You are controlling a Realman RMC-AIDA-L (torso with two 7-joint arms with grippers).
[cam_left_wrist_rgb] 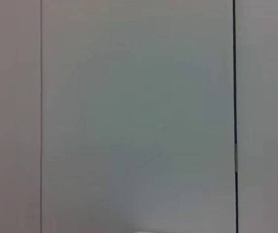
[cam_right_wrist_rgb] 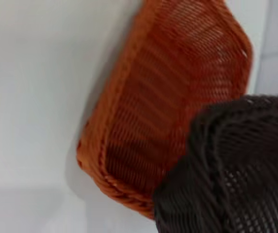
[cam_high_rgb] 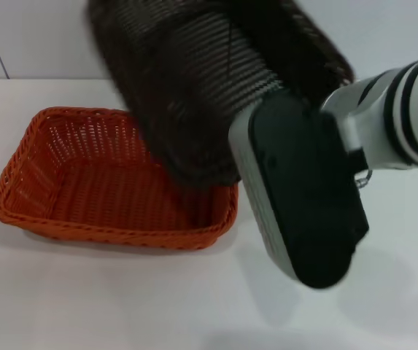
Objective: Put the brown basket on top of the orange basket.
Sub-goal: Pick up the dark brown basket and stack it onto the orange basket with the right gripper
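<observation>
Broadly, we see a smooth white bench filling most of the head view, plain and matte, with a pale wall behind it. On the bench sits the orange basket, rectangular, bright orange, of woven wicker-style strands with a thick braided rim and sloping open-weave sides; its floor is a tighter ribbed weave. In the right wrist view the same orange basket shows its braided rim and ridged inside wall clearly.

Above it hangs the brown basket, lifted off the bench and steeply tilted, so that we look at its ribbed inside and netted sides. It is dark brown, nearly black, with the same weave and shape as the orange one. Its low corner hangs over the right part of the orange basket, overlapping the orange rim there; we cannot tell whether they touch. In the right wrist view the brown basket shows its braided rim and mesh wall close up.

Our right arm, white with black bands, reaches in from the right, ending in a black and grey wrist housing. Its pincer's fingers are nearly closed, gripping the brown basket.

We can read no writing or labels.
</observation>
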